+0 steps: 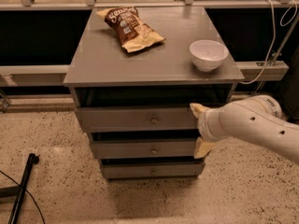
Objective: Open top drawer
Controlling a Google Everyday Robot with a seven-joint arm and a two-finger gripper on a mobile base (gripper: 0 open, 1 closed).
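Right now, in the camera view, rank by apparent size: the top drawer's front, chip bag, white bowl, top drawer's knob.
1. top drawer front
2. chip bag
3. white bowl
4. knob
The hand, open, is at that drawer's right end.

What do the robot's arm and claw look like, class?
The arm is a smooth, rounded white tube with small dark dots; no cables show on it. The claw, at the right end of the matte grey top drawer, has two cream wedge-shaped fingers.

White arm point(254, 122) extends leftward from the right; its gripper point(196, 130) holds fingers point(195, 109) spread vertically.
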